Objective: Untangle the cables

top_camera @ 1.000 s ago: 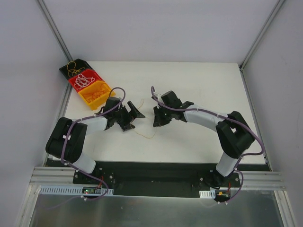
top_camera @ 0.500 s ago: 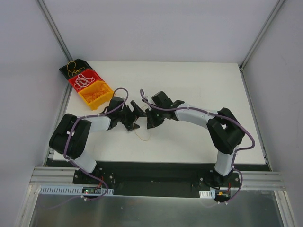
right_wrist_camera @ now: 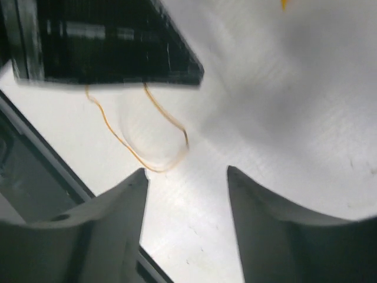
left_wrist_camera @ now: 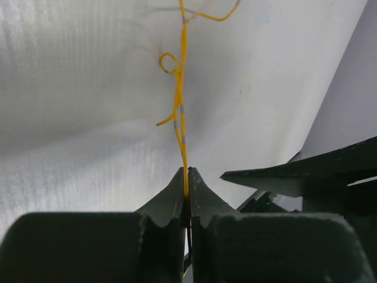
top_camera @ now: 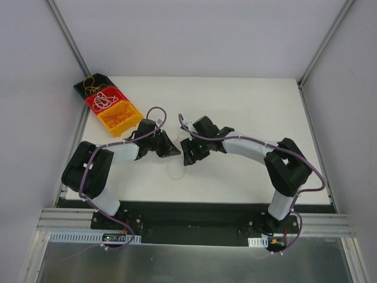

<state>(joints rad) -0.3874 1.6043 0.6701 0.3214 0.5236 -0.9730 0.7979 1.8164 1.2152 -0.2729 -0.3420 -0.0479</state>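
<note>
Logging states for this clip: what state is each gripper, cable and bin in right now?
left gripper: shut on the yellow cable.
right gripper: open, nothing between its fingers.
yellow cable: pinched, the rest looping loose.
black bin: holds yellow wires.
red bin: holds white wires.
yellow bin: holds orange wires.

Closing the left gripper tight onto the yellow cable, after standing wide open a second ago. Parting the fingers of the right gripper, shut until just now. Drawing both wrists nearer each other over the middle of the table, now almost tip to tip. Gathering the cable's slack loop into a smaller curl just below them.
</note>
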